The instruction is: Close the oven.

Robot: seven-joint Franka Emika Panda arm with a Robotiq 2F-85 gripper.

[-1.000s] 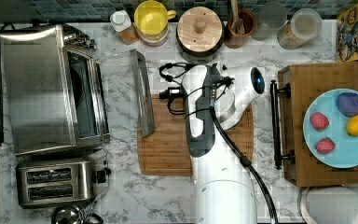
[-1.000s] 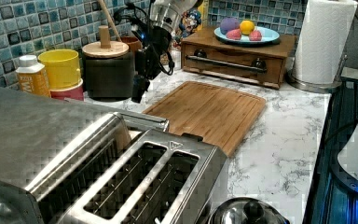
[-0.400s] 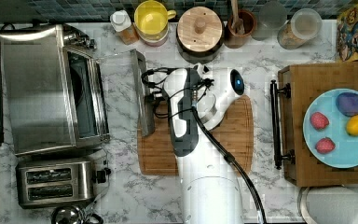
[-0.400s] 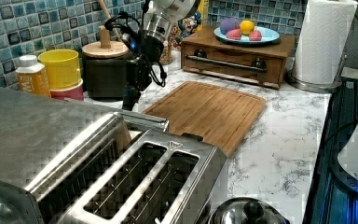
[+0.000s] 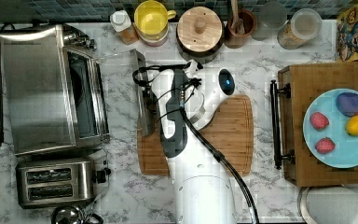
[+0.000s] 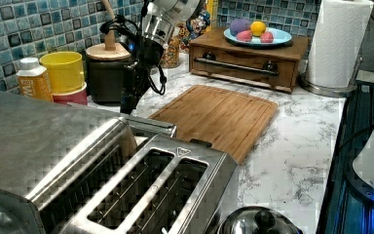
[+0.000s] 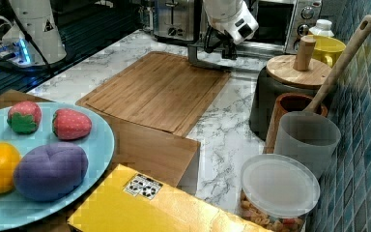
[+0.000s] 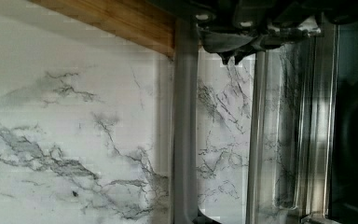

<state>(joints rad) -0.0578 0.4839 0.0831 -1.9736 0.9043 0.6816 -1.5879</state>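
The oven is sitting at the top view's left w/ door hanging open. The end effector is nearing the handle; it's holding nothing. Should push from beneath, steadily.

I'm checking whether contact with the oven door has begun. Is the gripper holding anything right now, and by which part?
It is holding nothing. The gripper is right at the bar handle of the oven door, which lies open.
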